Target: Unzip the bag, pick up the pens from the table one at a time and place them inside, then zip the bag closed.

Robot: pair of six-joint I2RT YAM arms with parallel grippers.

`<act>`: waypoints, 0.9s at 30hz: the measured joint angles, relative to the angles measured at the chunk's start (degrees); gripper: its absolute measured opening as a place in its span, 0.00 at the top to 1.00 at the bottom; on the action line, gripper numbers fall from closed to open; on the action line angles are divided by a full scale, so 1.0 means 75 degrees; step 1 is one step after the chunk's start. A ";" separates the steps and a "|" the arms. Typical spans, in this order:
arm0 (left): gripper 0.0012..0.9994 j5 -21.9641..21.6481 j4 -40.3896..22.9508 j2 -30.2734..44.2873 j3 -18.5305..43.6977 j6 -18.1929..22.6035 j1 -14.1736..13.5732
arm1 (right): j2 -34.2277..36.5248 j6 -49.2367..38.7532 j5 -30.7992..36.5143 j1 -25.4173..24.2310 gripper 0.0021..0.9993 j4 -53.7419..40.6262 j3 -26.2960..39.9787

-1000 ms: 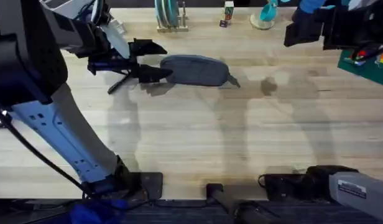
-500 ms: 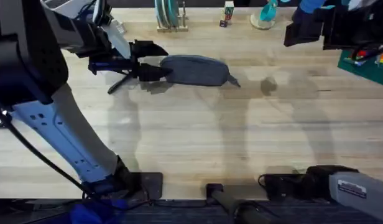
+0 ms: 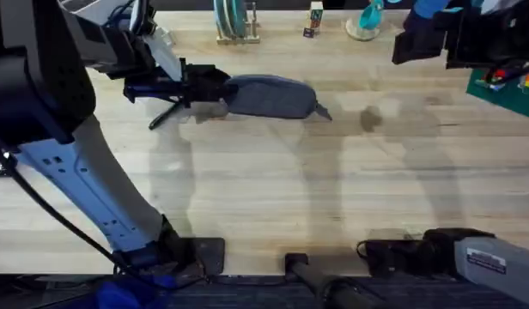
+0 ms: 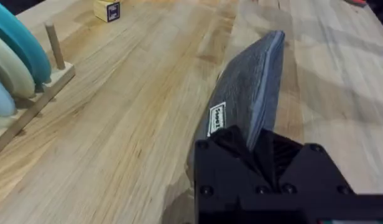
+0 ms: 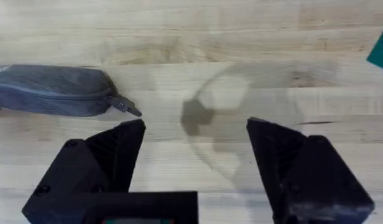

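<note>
one bag (image 3: 271, 96) | left pincer (image 3: 215, 87) clamps its end — right pincer (image 5: 194, 155) spread, apart

The oblong blue-grey fabric pencil pouch (image 3: 271, 96) is lying on the large light wooden plank table (image 3: 273, 197), toward its far side and left of centre; the left arm's black two-finger gripper (image 3: 209, 86) is sitting at the pouch's left end, touching it; the pouch's small dark pull tab (image 3: 323, 112) is sticking out at its right end; the right arm's black two-finger gripper (image 5: 194, 155) is hanging above the table, right of the pouch and well apart from it, with its fingers spread wide.
</note>
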 joint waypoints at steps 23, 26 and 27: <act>0.96 -0.0002 0.0000 0.0000 0.0000 0.0000 0.0000 | 0.0000 -0.0724 -0.0359 0.0000 0.00 -0.0122 0.0000; 0.96 -0.0002 0.0000 0.0000 0.0000 0.0000 0.0000 | 0.0000 -0.1186 -0.0634 0.0000 0.00 -0.0122 0.0000; 0.96 -0.0002 0.0000 0.0000 0.0000 0.0000 0.0000 | 0.0000 -0.1350 -0.0742 0.0000 0.00 -0.0122 0.0000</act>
